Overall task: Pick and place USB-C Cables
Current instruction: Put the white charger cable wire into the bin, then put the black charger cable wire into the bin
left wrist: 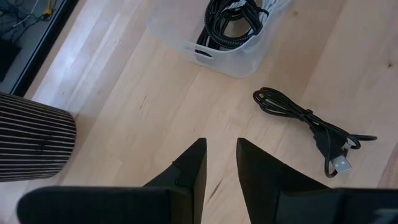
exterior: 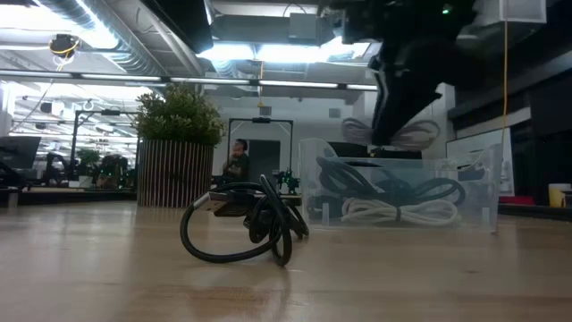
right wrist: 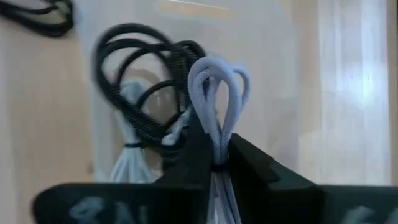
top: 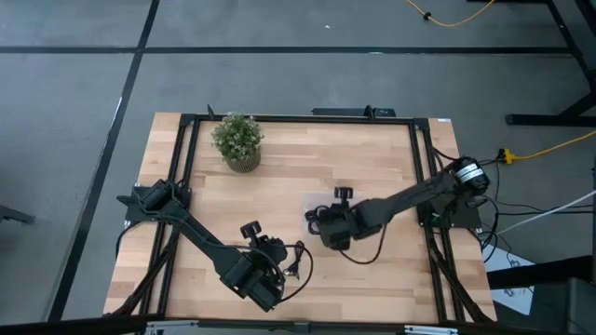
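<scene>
Our right gripper [right wrist: 214,158] is clamped on a silver-grey braided cable [right wrist: 217,93], the folded loop of it standing up between the two dark fingers, and in the high view the same gripper [top: 328,226] hangs over the clear plastic bin [top: 317,207] near the middle of the table [top: 372,158]. In the low view we see that bin [exterior: 487,192] resting on the wood with a black cable [exterior: 393,188] and a pale cable [exterior: 393,213] already lying inside it, while the held cable's loops [exterior: 416,134] show just above the bin's rim under the dark arm. Our left gripper [left wrist: 221,165] hovers above bare wood with its fingers a narrow gap apart, holding nothing; in the high view it [top: 270,256] sits toward the near left part of the table. One loose black cable [left wrist: 305,118] lies on the table just beside the bin [left wrist: 236,62], apart from the left fingers; the low view shows it [exterior: 246,224] curled in a loose ring in front of the potted plant [exterior: 179,148]. The plant [top: 237,140] stands at the far left corner region of the table, well apart from both grippers. In the low view a person [exterior: 237,161] is visible in the room beyond the table.
</scene>
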Robot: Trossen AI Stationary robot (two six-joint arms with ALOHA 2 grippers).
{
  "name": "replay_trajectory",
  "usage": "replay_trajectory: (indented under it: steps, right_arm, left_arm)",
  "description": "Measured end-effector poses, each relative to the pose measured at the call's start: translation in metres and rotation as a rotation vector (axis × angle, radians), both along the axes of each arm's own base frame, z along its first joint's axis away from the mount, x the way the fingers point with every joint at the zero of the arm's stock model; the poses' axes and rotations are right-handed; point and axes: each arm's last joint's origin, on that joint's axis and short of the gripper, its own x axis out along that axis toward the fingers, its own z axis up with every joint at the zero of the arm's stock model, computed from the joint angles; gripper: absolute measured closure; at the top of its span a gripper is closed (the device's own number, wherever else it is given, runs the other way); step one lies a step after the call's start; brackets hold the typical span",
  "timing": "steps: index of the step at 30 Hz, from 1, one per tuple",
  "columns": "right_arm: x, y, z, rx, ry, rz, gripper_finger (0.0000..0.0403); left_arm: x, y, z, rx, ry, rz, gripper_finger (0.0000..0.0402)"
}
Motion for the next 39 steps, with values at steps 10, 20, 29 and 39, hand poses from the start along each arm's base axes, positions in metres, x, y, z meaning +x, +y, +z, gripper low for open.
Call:
replay_trajectory:
  steps: [10, 20, 29, 39]
  right_arm:
    - [0.009, -0.016, 0.006, 0.044, -0.016, -0.054, 0.0276]
    - [-0.047, 0.003, 0.019, 0.154, 0.236, -0.367, 0.0266]
    - [-0.108, 0.051, 0.041, -0.054, 0.103, -0.402, 0.0273]
    - [-0.139, 0.085, 0.042, -0.067, 0.007, -0.298, 0.0273]
  left_arm:
    - [0.001, -0.001, 0.0, -0.006, -0.008, 0.001, 0.0321]
    - [0.035, 0.003, -0.004, -0.262, -0.271, 0.168, 0.0321]
    - [0.078, 0.027, -0.053, -0.615, -0.103, 0.335, 0.0321]
    - [0.085, 0.04, -0.06, -0.642, -0.104, 0.414, 0.0321]
